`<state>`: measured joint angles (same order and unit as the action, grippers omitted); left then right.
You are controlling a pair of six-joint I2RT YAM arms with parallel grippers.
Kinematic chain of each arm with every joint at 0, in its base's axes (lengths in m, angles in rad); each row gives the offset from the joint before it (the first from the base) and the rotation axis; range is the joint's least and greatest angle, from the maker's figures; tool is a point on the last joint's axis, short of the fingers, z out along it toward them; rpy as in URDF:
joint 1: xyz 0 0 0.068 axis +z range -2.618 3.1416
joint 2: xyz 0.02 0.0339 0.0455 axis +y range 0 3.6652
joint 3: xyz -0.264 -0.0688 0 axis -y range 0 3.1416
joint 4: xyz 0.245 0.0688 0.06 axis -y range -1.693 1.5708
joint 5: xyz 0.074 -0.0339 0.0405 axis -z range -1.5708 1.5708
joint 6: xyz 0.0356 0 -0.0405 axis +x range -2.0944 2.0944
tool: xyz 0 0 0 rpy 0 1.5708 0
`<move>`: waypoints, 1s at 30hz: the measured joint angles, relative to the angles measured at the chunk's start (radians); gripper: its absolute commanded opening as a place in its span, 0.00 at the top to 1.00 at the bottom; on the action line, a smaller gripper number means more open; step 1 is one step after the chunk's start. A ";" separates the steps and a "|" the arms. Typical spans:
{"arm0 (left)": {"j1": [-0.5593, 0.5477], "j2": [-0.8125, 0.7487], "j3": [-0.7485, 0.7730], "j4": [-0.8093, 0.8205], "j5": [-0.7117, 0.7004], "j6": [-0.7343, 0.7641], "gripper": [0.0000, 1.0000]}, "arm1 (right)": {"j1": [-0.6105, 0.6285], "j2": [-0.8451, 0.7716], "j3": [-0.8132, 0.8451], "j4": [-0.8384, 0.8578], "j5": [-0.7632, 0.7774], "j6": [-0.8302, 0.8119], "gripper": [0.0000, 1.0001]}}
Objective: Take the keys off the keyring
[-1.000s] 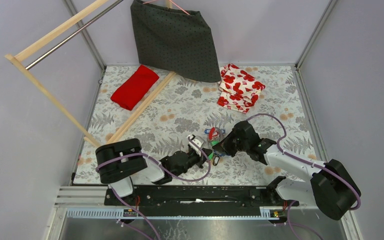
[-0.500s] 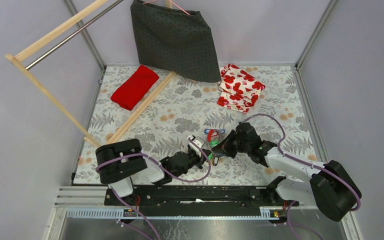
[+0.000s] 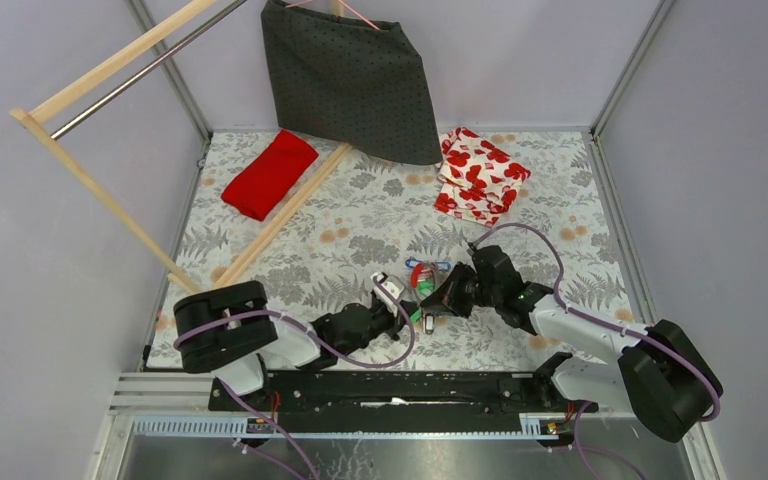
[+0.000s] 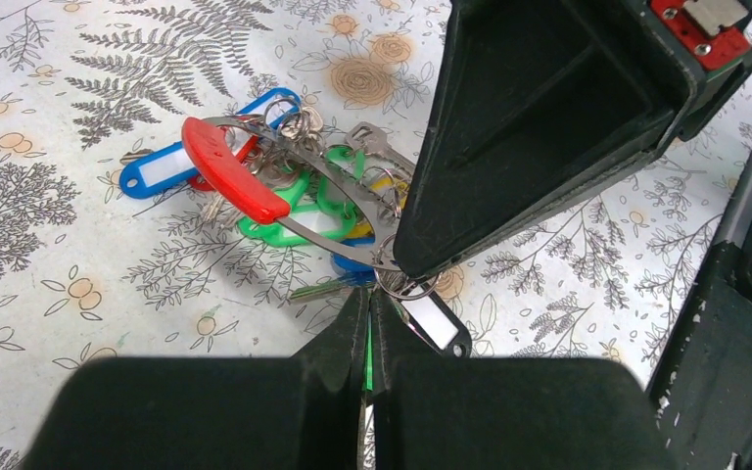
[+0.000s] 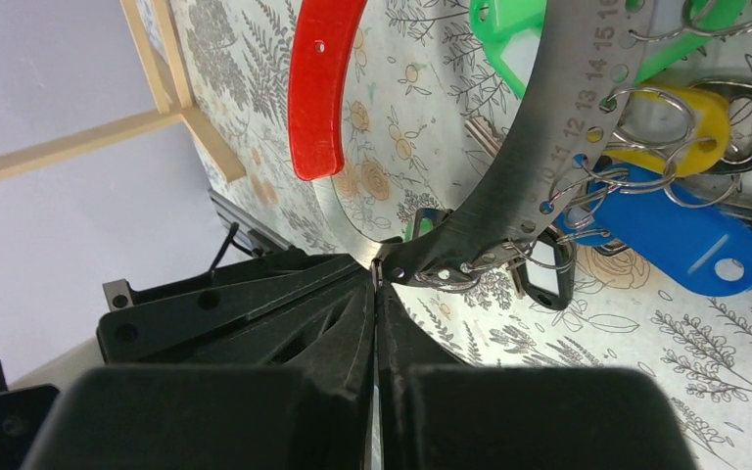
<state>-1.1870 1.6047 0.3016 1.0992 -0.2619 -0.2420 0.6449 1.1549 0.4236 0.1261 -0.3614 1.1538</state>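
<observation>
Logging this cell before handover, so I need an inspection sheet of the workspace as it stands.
Surface: floral tablecloth, flat.
Job's things: keyring with red section; keys with blue, green and yellow tags threaded on it.
Clutter: folded red cloth; red-and-white floral cloth.
Grippers: right gripper shut on the keyring's end; left gripper shut on a green sliver, apparently one of the keys.
Cables: purple cables loop along both arms.
Surroundings: wooden rack, dark dotted skirt hanging, grey walls.
</observation>
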 measured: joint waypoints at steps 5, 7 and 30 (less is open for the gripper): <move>0.011 -0.039 -0.011 -0.037 0.048 0.015 1.00 | 0.000 0.004 -0.003 0.000 -0.029 -0.049 1.00; 0.014 -0.060 -0.013 -0.063 0.069 0.029 1.00 | 0.000 0.006 -0.003 0.000 -0.046 -0.070 1.00; 0.017 -0.164 0.055 -0.364 0.212 0.275 1.00 | 0.000 0.072 0.077 -0.158 -0.129 -0.327 1.00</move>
<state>-1.1702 1.4410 0.3561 0.7353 -0.0498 0.0334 0.6449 1.2274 0.5007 -0.0319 -0.4900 0.8265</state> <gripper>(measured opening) 0.004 0.017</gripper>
